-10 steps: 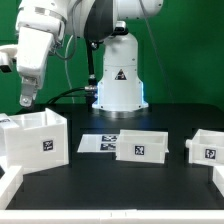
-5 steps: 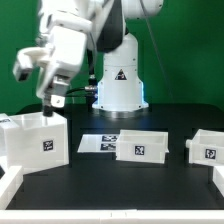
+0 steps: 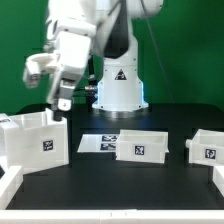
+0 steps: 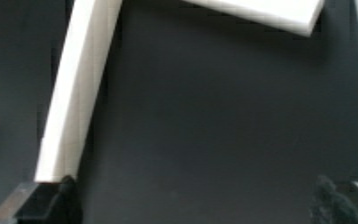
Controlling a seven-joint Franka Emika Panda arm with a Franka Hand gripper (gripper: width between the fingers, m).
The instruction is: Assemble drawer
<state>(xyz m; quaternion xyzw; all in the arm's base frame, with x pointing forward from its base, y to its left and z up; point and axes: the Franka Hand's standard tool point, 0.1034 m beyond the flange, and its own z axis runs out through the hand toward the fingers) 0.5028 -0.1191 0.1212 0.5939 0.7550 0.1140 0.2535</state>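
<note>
The large hollow white casing [image 3: 35, 140] stands at the exterior view's left, its tag facing the front. Two low tray boxes sit on the black table, one in the middle [image 3: 143, 146] and one at the right [image 3: 207, 146]. My gripper [image 3: 62, 101] hangs above the casing's right-hand top corner and touches nothing. In the wrist view the gripper [image 4: 197, 200] is open and empty, with one dark fingertip [image 4: 48, 200] at each side. A long white edge [image 4: 78, 90] runs past one fingertip; I cannot tell which part it belongs to.
The marker board [image 3: 100, 143] lies flat between the casing and the middle tray. The robot's white base [image 3: 120, 85] stands behind it. White bars run along the table's front left [image 3: 10, 185] and right [image 3: 215, 180]. A white corner [image 4: 256, 12] shows in the wrist view.
The arm has swung toward the exterior view's right, carrying the gripper from over the casing's left side to over its right-hand corner. The parts on the table have not moved.
</note>
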